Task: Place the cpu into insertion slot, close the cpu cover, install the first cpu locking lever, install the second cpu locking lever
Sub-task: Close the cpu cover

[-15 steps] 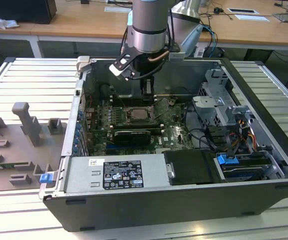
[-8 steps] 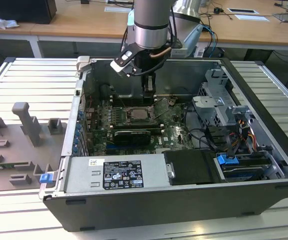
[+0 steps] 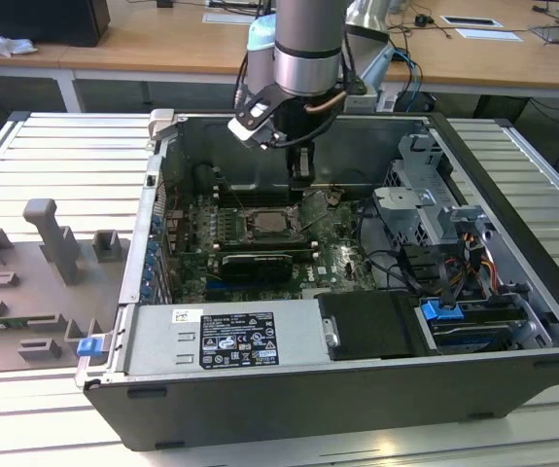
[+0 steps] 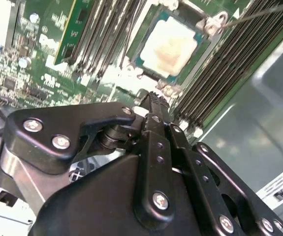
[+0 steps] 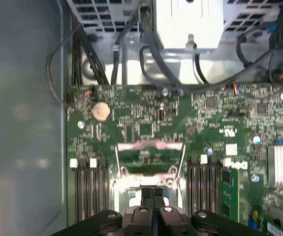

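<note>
The cpu (image 4: 170, 46) lies flat in the insertion slot (image 4: 135, 63) on the green board, its pale silver-beige face up; the exterior view shows the cpu (image 3: 277, 222) mid-board. The cpu cover (image 5: 151, 146), a thin silver frame, is swung open beyond the slot, with green board showing through its cut-out. My gripper (image 4: 153, 98) hangs just above the slot's edge with its black fingers pressed together and nothing between them. In the exterior view the gripper (image 3: 301, 175) is above and slightly behind the socket. A thin wire lever (image 4: 259, 14) sticks out past a socket corner.
Long black memory slots (image 5: 89, 189) flank the socket on both sides. A black card (image 3: 257, 263) and the power supply (image 3: 230, 339) lie nearer the case front. Cables (image 5: 146, 44) and a drive cage (image 3: 425, 209) crowd the exterior view's right. Case walls (image 3: 289, 418) surround the board.
</note>
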You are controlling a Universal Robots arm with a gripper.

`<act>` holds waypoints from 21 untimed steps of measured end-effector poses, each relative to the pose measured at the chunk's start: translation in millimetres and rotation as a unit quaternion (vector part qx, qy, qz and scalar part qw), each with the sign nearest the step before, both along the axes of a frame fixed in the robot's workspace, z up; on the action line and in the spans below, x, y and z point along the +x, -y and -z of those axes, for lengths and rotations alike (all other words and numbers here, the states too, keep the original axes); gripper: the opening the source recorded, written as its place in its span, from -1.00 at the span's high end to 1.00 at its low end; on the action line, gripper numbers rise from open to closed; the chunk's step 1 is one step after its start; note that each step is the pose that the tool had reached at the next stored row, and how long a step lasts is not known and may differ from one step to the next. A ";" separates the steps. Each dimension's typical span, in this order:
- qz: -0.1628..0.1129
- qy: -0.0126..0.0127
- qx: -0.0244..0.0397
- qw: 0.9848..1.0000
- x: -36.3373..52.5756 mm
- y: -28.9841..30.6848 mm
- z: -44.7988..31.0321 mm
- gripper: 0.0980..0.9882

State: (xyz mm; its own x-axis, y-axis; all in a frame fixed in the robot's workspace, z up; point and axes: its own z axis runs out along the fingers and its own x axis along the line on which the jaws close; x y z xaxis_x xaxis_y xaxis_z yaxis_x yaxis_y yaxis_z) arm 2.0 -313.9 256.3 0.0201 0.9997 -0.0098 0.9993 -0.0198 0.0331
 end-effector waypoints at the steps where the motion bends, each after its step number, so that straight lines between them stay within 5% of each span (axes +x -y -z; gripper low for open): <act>1: 0.000 0.000 0.000 1.000 4.2 -0.1 0.0 0.98; 11: -0.030 -0.001 0.000 1.000 27.8 -0.5 -2.1 0.98; 21: -0.031 -0.001 -0.001 1.000 42.4 -0.6 -1.7 0.98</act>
